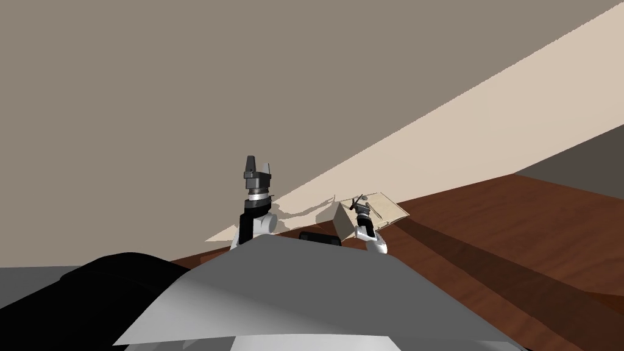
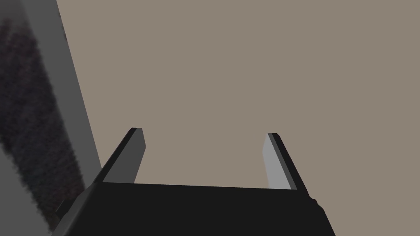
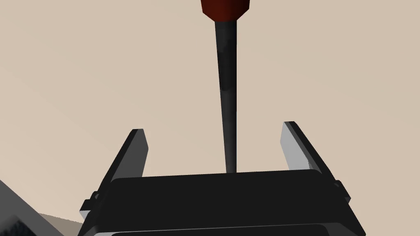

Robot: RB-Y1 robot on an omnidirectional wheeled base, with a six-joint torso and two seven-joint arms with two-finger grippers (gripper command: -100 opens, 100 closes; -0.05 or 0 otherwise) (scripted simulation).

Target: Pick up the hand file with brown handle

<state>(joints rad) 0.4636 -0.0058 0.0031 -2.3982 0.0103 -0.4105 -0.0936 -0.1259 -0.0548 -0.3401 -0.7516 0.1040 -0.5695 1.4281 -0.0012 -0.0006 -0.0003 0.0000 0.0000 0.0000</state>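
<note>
The hand file (image 3: 227, 94) is dark grey, its handle (image 3: 225, 8) red-brown.

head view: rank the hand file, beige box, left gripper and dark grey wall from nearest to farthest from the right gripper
1. hand file, between the right gripper's open fingers.
2. beige box, just under it.
3. left gripper, raised, off to its left.
4. dark grey wall, at the far right.

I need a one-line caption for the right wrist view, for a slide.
Right gripper, fingers open, lined up over the hand file; its reddish-brown handle at the far end.
</note>
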